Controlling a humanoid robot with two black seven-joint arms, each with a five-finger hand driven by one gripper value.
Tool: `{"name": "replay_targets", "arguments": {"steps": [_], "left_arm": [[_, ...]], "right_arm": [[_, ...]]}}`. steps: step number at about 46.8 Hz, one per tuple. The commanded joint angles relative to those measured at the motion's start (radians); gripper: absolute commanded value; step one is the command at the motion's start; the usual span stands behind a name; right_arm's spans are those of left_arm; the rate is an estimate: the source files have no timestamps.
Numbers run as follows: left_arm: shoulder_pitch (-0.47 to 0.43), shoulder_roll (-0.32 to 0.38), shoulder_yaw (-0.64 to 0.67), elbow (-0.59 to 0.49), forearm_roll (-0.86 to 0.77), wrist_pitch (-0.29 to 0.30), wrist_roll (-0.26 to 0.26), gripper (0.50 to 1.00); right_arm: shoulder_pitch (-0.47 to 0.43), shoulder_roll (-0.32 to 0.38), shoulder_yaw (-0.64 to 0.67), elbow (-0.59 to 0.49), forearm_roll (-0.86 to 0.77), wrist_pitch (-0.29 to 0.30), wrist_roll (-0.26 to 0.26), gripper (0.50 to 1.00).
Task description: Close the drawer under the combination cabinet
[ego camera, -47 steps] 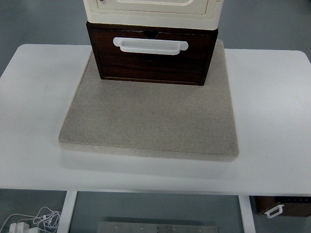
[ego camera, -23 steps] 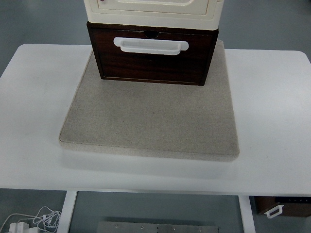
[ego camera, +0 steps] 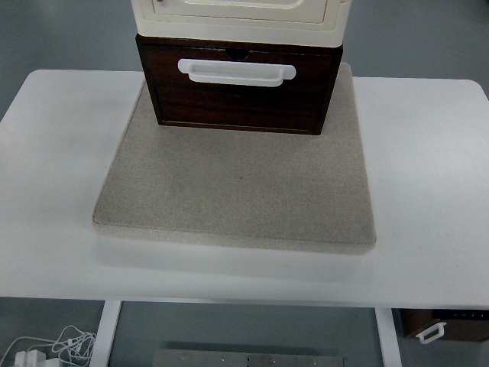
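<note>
You see the white bench (ego camera: pixel 428 176) from above, its near edge running across the lower part of the view. A square beige mat (ego camera: pixel 237 187) lies on the middle of the bench, reaching from close to the far edge toward the near edge, with bare bench on both sides.

On the far part of the mat stands the combination cabinet (ego camera: pixel 238 15): a cream upper unit, cut off by the top of the view, sits on top of a dark wood drawer (ego camera: pixel 241 95). The drawer front faces you and carries a white bar handle (ego camera: pixel 237 71) across its upper half. The drawer front sits flush with the cream unit above it, so the drawer looks shut.

Neither hand of the robot shows anywhere, so you cannot tell whether either is spread, curled or gripping anything. Nothing touches the drawer or its handle.

Below the near edge of the bench, white cables (ego camera: pixel 53 348) lie on the floor at the lower left, and a second dark drawer (ego camera: pixel 447 325) with a white handle shows at the lower right.
</note>
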Motion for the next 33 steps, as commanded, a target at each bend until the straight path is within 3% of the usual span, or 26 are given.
{"name": "replay_targets", "arguments": {"steps": [1,33], "left_arm": [[0.019,-0.029,0.0,0.013,0.0,0.0,0.0,0.996],[0.117,-0.173,0.0,0.013,-0.066,0.023,0.0,0.996]], "right_arm": [[0.0,0.0,0.006,0.0,0.003,0.001,0.0,0.952],[-0.006,0.0,0.009,-0.001,0.008,0.0,0.003,0.952]]}}
